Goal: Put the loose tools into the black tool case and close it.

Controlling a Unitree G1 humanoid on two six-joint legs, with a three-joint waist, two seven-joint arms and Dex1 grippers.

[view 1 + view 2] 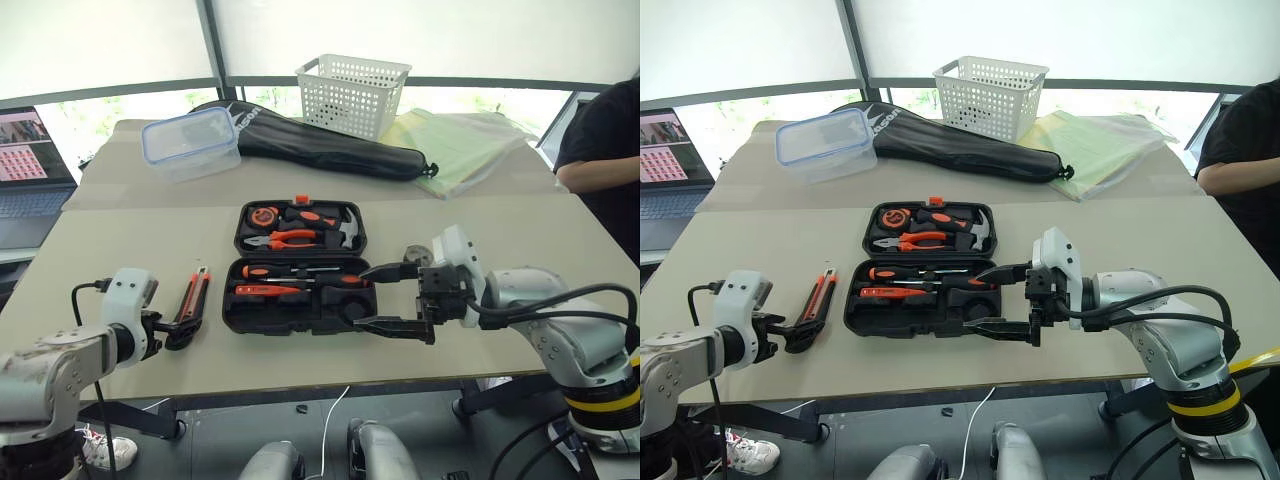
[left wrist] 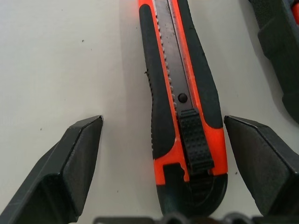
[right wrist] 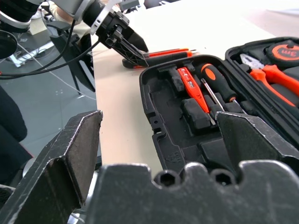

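Left gripper [image 2: 163, 140] fingers wide apart, straddling the butt end of the utility knife [image 1: 196, 297]. Not clamped: bare worktop shows between each finger and the handle. Knife lies flat on the worktop [image 1: 130, 240], just beside the left edge of the tool case [image 1: 300, 270], slider button up, long axis running from the front edge toward the back.

Right gripper [image 1: 388, 298] fingers also spread wide, holding nothing. It hangs at the right-hand end of the case's front half, pointing left across it, one finger over the case rim, the other toward the front edge.

Case is open flat near the middle of the worktop, hinge running left-right. Front half: two black-and-orange screwdrivers [image 1: 300, 280] and a slim orange screwdriver [image 1: 262, 290] in the slots. Back half: pliers [image 1: 285, 239], hammer [image 1: 340, 228], tape measure [image 1: 263, 215].

Small dark tape roll [image 1: 415, 256] sits on the worktop just right of the case, behind the right gripper.

Back of the worktop: clear lidded box [image 1: 190, 142] at left, long black bag [image 1: 320, 145], white basket [image 1: 352, 92], pale green sheets [image 1: 460, 145] toward the right corner. Laptop [image 1: 30, 175] off the left edge. Person's arm [image 1: 600, 150] at the right edge.
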